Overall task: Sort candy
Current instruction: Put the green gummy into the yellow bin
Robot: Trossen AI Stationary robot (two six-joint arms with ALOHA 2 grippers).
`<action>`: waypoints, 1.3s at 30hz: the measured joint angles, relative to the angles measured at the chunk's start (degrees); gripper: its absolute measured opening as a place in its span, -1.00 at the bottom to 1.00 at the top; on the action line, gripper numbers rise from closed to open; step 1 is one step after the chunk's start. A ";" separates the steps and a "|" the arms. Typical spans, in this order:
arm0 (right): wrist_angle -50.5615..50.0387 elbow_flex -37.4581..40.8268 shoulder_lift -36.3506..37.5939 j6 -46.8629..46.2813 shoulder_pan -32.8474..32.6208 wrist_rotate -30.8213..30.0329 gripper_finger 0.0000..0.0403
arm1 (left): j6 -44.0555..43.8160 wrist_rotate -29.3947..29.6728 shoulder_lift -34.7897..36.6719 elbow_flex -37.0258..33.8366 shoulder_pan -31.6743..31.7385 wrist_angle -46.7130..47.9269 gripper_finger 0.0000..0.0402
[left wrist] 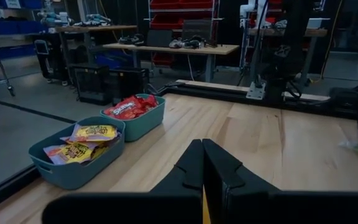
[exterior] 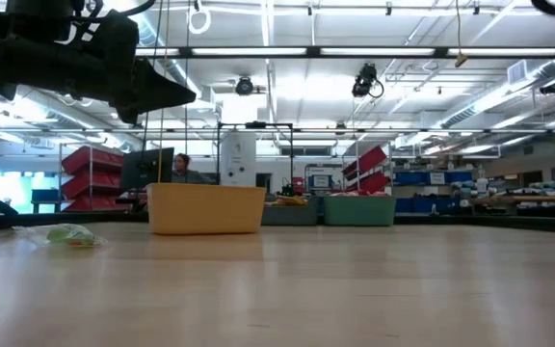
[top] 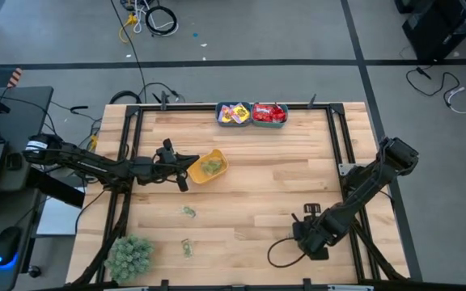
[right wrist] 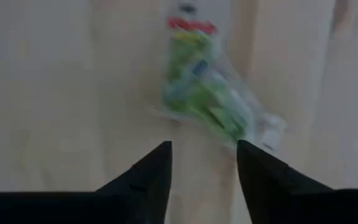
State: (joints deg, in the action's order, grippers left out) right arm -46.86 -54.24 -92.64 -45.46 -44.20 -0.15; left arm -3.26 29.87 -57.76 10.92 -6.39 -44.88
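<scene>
My right gripper [top: 310, 236] hangs open, pointing down near the table's front right. A clear packet of green candy [right wrist: 207, 99] lies on the wood just past its fingertips [right wrist: 202, 146], not between them. My left gripper [top: 180, 168] is shut and held level at the left end of a yellow bin [top: 217, 155]. That bin stands on the table with green candy in it. In the low view this gripper [exterior: 176, 94] sits above the bin's rim [exterior: 205, 189]. Two more green packets [top: 188, 212] [top: 186, 247] lie on the table's near left.
Two teal bins stand side by side at the far edge. One [left wrist: 48, 168] holds yellow packets, the other [left wrist: 151, 121] holds red ones. A green fuzzy plant ball [top: 129, 255] sits at the near left corner. Black frame rails [top: 340, 153] run along the table's sides.
</scene>
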 joint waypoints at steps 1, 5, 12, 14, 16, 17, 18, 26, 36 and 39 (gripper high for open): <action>0.01 0.73 0.00 0.01 0.02 -0.30 -0.16 | 0.02 0.06 0.00 0.00 0.00 0.07 -1.00; 0.72 3.42 -0.02 0.87 0.08 -1.64 -0.06 | 0.08 0.06 0.00 0.00 0.00 0.15 -1.00; 5.44 7.41 0.20 3.72 0.06 -2.87 -0.14 | 0.06 0.06 0.00 0.00 0.00 0.20 -1.00; 5.17 7.58 0.20 4.07 0.02 -3.92 -0.27 | 0.06 0.06 0.00 0.00 0.00 0.21 -1.00; 4.47 7.26 0.12 4.37 0.11 -4.54 -0.47 | 0.06 0.06 0.00 0.00 0.00 0.23 -1.00; 4.26 7.09 0.05 4.59 0.25 -4.72 -0.59 | 0.06 0.06 0.00 0.00 0.00 0.23 -1.00; 3.87 6.87 -0.02 4.59 0.43 -4.94 -0.73 | 0.06 0.06 0.00 0.00 0.00 0.21 -1.00; -0.35 2.61 -0.15 6.10 3.58 -6.81 -0.99 | 0.05 0.06 0.00 0.00 0.00 0.16 -1.00; -0.57 -7.56 -0.13 19.80 15.95 -26.84 -1.00 | -0.29 0.07 0.02 0.00 0.00 -0.67 -1.00; 9.98 -8.57 -0.13 27.21 21.75 -28.75 -1.00 | -0.37 0.08 0.02 0.00 0.00 -0.72 -1.00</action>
State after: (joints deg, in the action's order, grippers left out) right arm -36.87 -62.81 -92.77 -18.25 -22.45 -28.90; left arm -3.63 29.94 -57.74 10.92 -6.39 -45.59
